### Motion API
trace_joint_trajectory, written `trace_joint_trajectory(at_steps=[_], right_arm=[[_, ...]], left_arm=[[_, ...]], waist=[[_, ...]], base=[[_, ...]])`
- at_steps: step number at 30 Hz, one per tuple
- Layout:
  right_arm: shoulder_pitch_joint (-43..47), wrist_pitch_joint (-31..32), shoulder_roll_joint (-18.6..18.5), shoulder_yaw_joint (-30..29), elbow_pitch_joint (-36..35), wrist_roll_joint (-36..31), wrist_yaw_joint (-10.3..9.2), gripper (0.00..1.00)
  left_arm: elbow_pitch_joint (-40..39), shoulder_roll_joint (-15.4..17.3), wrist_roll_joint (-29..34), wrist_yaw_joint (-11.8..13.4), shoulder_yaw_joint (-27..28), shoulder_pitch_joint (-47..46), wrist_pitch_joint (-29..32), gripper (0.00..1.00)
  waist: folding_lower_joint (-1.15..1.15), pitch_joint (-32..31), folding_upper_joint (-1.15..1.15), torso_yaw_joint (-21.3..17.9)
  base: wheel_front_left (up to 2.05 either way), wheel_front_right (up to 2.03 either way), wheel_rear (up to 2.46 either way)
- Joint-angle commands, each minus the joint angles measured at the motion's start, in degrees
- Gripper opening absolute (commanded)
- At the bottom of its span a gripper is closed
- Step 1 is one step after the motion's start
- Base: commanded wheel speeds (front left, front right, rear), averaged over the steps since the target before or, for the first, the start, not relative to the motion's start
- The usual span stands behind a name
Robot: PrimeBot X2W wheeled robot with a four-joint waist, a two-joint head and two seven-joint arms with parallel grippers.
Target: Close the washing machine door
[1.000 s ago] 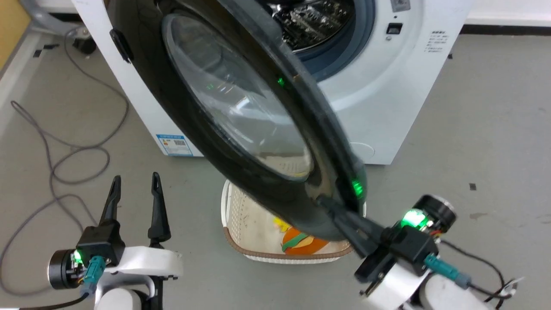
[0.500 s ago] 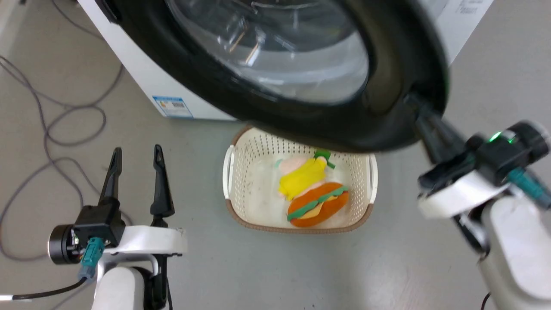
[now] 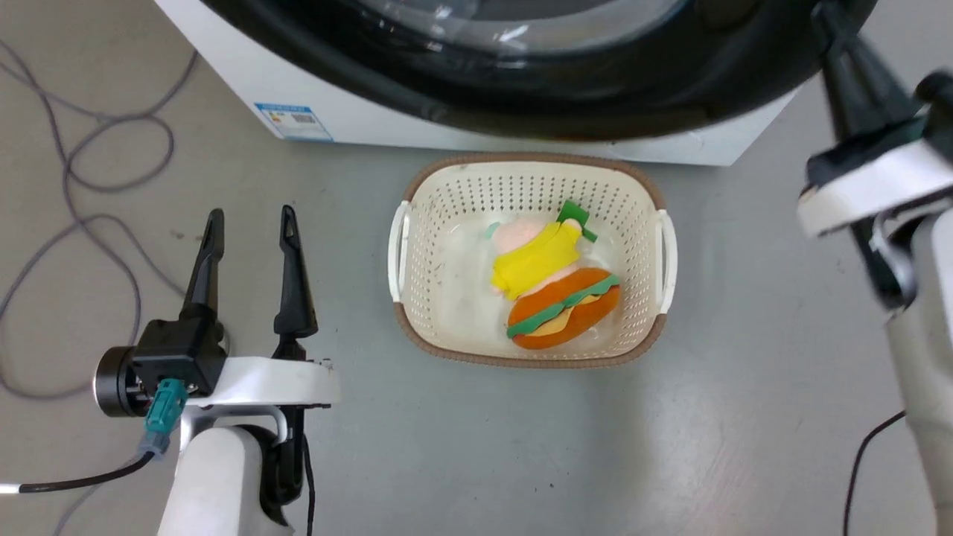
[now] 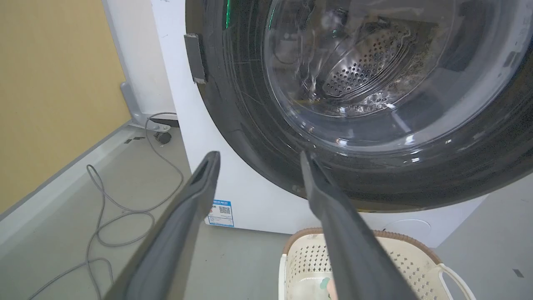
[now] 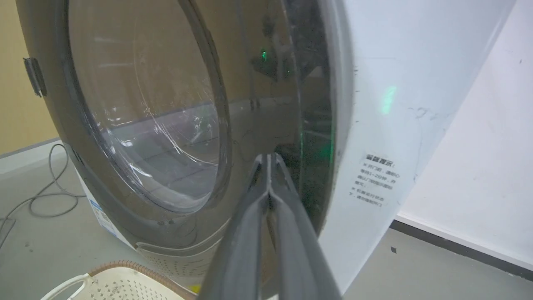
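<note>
The washing machine door [image 3: 566,104], glossy black with a clear domed glass, stands ajar on the white washing machine [image 3: 372,123]. It is not latched. My right gripper [image 3: 828,18] is shut with nothing in it. In the right wrist view its closed tips [image 5: 268,156] touch the door's [image 5: 83,146] black rim near the free edge, next to the machine's white front [image 5: 395,104]. My left gripper [image 3: 252,219] stands open and empty over the floor. Its wrist view faces the door [image 4: 250,125] and hinge [image 4: 195,58] from a distance.
A cream plastic basket [image 3: 417,223] holding a plush burger [image 3: 562,309] and a yellow toy sits on the floor just in front of the machine, between my arms. Grey cables [image 3: 97,149] loop over the floor at the left. A yellow wall [image 4: 54,83] stands beyond them.
The door has swung from wide open to partly closed, with my shut right gripper following its free edge. The head camera has tilted down. My left gripper has moved a little.
</note>
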Motion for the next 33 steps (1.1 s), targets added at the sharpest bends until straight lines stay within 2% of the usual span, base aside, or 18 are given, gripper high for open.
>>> trace_joint_trajectory(at_steps=[1, 9, 16, 22, 29, 30, 31, 32, 33], right_arm=[[-2.3, -0.3, -0.3, -0.8, 1.2, -0.4, -0.10, 0.00], [-9.9, -0.3, -1.3, -2.4, 8.1, -1.6, -0.10, 0.00], [-13.0, -0.3, -1.2, -4.5, 11.7, -3.0, -0.10, 0.00], [-12.5, -0.3, -0.1, -7.9, 11.9, -3.0, -0.10, 0.00], [-6.7, -0.3, 0.3, -7.9, 7.7, -4.2, -0.10, 0.00], [-5.5, -0.3, 0.6, -8.5, 6.8, -4.2, -0.10, 0.06], [-4.1, -0.3, 1.0, -9.1, 5.9, -4.1, -0.10, 0.35], [-2.7, -0.3, 1.3, -9.6, 4.8, -4.3, -0.10, 1.00], [-1.4, -0.3, 1.6, -10.3, 3.4, -4.6, -0.10, 1.00]], left_arm=[[-0.3, 0.1, -0.5, 0.4, -0.2, -1.0, -0.2, 1.00], [-0.6, 0.1, -1.3, 1.1, -0.8, -1.7, -0.2, 1.00], [-0.7, 0.1, -1.4, 1.3, -0.9, -2.2, -0.2, 1.00], [-0.5, 0.1, -1.2, 1.3, -0.4, -2.3, -0.2, 1.00], [0.4, 0.0, -0.8, 1.3, 0.1, -1.0, -0.2, 1.00], [0.5, 0.0, -0.8, 1.3, 0.2, -0.6, -0.2, 1.00], [0.6, 0.0, -0.7, 1.3, 0.3, -0.1, -0.2, 1.00], [0.7, 0.0, -0.5, 1.4, 0.4, 0.4, -0.2, 1.00], [0.9, 0.0, -0.4, 1.4, 0.6, 0.9, -0.2, 1.00]], waist=[[-0.01, 0.8, 0.00, 0.5], [-0.01, 2.7, 0.00, 1.3], [-0.01, 3.5, 0.00, 1.5], [-0.01, 3.1, 0.00, 1.0], [-0.01, -0.6, 0.00, -0.4], [-0.01, -1.4, 0.00, -0.7], [-0.01, -2.4, 0.00, -1.1], [-0.01, -3.2, 0.00, -1.4], [-0.01, -4.2, 0.00, -1.8]], base=[[0.00, 0.00, 0.00], [0.00, 0.00, 0.00], [0.00, 0.00, 0.00], [0.00, 0.00, 0.00], [0.00, 0.00, 0.00], [0.00, 0.00, 0.00], [0.00, 0.00, 0.00], [0.00, 0.00, 0.00], [0.00, 0.00, 0.00]])
